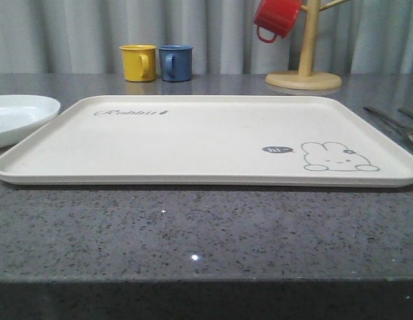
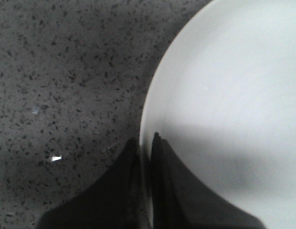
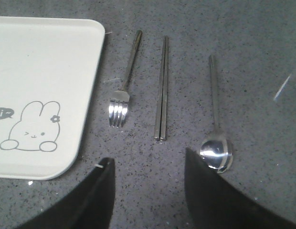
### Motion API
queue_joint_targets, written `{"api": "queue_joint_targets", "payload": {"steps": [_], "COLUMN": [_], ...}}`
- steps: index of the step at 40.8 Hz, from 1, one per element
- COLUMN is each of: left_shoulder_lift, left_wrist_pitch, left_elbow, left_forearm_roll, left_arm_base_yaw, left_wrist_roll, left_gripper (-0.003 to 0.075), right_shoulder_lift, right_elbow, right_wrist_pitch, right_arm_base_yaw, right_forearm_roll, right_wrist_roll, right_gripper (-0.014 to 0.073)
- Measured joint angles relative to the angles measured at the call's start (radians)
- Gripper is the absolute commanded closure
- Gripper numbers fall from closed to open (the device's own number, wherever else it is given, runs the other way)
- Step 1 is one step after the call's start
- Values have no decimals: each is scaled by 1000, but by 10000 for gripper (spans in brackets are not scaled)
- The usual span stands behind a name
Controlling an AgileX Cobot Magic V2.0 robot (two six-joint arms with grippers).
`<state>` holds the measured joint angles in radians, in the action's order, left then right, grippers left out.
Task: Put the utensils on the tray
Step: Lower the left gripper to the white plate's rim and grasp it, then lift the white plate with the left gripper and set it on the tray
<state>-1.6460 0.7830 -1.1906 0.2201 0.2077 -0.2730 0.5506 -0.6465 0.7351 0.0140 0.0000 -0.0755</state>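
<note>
The cream tray (image 1: pixel 193 140) with a rabbit drawing lies in the middle of the grey counter, nothing on it. In the right wrist view its corner (image 3: pixel 43 71) is beside three silver utensils laid side by side on the counter: a fork (image 3: pixel 121 102) nearest the tray, a pair of chopsticks (image 3: pixel 162 90), then a spoon (image 3: pixel 216 148). My right gripper (image 3: pixel 148 157) is open above the counter, just short of the chopsticks' ends, holding nothing. The front view shows the utensils' ends (image 1: pixel 406 130) at the far right. My left gripper (image 2: pixel 145 145) is shut, over the rim of a white plate (image 2: pixel 234 95).
The white plate (image 1: pixel 16 117) sits left of the tray. At the back stand a yellow mug (image 1: pixel 138 63) and a blue mug (image 1: pixel 176 63). A wooden mug tree (image 1: pixel 304 73) carries a red mug (image 1: pixel 274 19).
</note>
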Motion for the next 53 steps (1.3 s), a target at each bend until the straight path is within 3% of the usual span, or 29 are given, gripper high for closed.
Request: {"api": "queue_joint_targets", "payload": {"steps": [15, 27, 32, 43, 53], "left_shoulder_lift": [178, 318, 319, 233, 77], "left_wrist_pitch": [14, 79, 94, 95, 7], "left_elbow": [-1, -1, -1, -1, -1], "left_forearm_roll": [28, 305, 376, 394, 399], "left_arm_base_yaw": [2, -10, -66, -248, -336], "left_wrist_roll": [-15, -207, -278, -300, -302], "left_gripper": [738, 738, 738, 738, 738], "right_shoulder_lift": [0, 0, 0, 0, 0], "right_elbow": [0, 0, 0, 0, 0], "right_wrist_pitch": [0, 0, 0, 0, 0], "right_arm_base_yaw": [0, 0, 0, 0, 0], "right_forearm_roll": [0, 0, 0, 0, 0], "right_wrist_roll": [2, 2, 2, 2, 2], "right_gripper": [222, 222, 222, 222, 222]}}
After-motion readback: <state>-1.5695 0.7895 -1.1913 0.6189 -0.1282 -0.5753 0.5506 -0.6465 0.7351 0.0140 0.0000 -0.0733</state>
